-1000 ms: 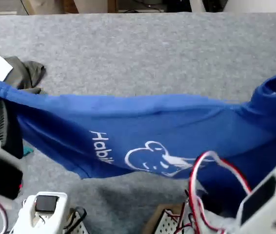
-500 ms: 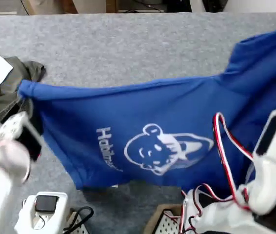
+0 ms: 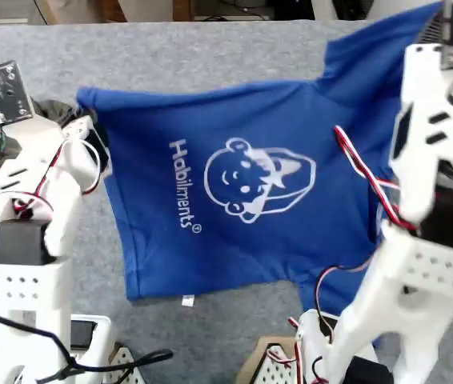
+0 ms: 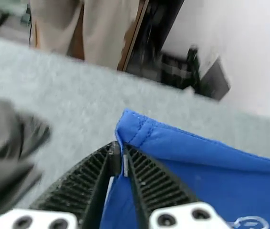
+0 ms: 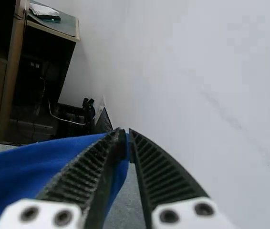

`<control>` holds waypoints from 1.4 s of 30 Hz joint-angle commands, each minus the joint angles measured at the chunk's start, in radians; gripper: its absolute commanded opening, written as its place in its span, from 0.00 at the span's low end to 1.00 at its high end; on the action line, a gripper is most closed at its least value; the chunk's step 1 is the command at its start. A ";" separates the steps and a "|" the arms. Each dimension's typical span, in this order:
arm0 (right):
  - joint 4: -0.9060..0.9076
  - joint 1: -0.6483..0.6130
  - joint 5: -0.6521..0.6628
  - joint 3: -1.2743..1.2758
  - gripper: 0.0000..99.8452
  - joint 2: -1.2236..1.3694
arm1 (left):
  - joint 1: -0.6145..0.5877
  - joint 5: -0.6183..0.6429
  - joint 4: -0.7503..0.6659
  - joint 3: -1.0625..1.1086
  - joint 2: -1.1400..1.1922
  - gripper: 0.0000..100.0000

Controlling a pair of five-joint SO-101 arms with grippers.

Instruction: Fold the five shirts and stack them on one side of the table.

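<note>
Fabric of the blue shirt (image 3: 234, 208) spreads over the grey surface (image 3: 210, 56), one corner pinched tight in the left hand (image 4: 119, 150), another in the right hand (image 5: 126, 134).

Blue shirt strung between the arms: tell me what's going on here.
Both arms hold the blue T-shirt spread out over the grey table, its white printed face toward the high camera. The left gripper is shut on one hemmed corner, the right gripper on the opposite end. The shirt is not folded yet. A dark crumpled garment lies on the table beside the left arm.
</note>
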 commanded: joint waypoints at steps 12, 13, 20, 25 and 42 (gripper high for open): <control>-0.539 -0.050 0.003 0.257 0.00 0.231 | -0.009 -0.083 -0.532 0.164 0.157 0.02; -0.537 -0.056 0.003 0.249 0.00 0.251 | -0.009 -0.083 -0.548 0.164 0.185 0.02; -0.542 -0.091 0.003 0.165 0.00 0.386 | -0.012 -0.081 -0.661 0.080 0.441 0.02; -0.542 -0.113 0.003 -0.019 0.00 0.542 | -0.049 -0.077 -0.658 -0.141 0.682 0.02; -0.311 0.004 -0.003 -0.940 0.00 1.356 | -0.074 -0.083 -0.542 -0.387 0.918 0.02</control>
